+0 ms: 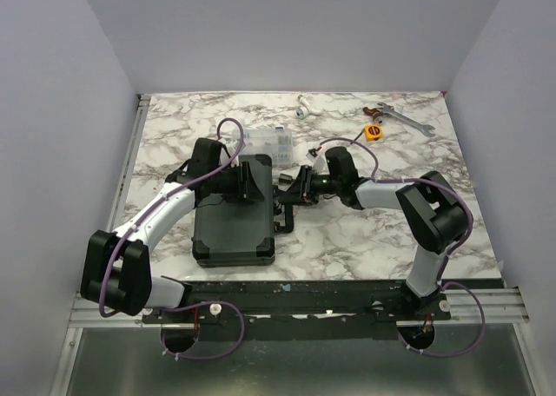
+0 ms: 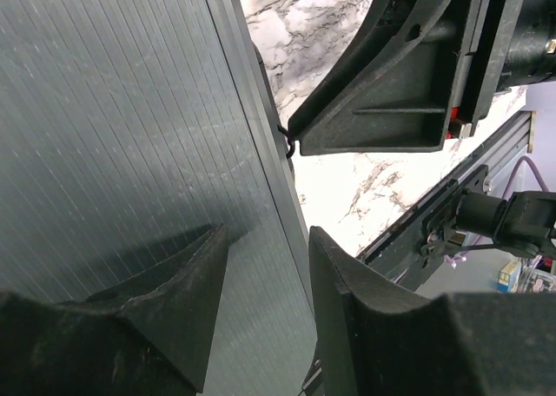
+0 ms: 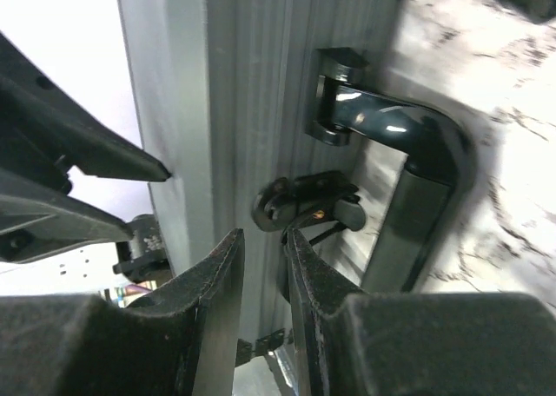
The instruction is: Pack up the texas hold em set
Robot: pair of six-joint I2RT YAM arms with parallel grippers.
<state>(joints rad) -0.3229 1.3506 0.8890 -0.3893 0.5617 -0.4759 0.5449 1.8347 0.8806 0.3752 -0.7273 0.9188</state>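
the right claw stands at a narrow slit with nothing i can see between the fingers. its tips are just short of the small latch on the side wall of the black case. the case lies closed on the marble table, its long axis running away from the arm bases. latch and handle sit on its right long side, so the right arm looks the nearer one. the left claw hangs part open about midway along the lid, one finger on the lid, the other past its right edge. both claws are close together there and might crowd each other. a clear compartment box lies just beyond the case, and a yellow tape measure well apart.
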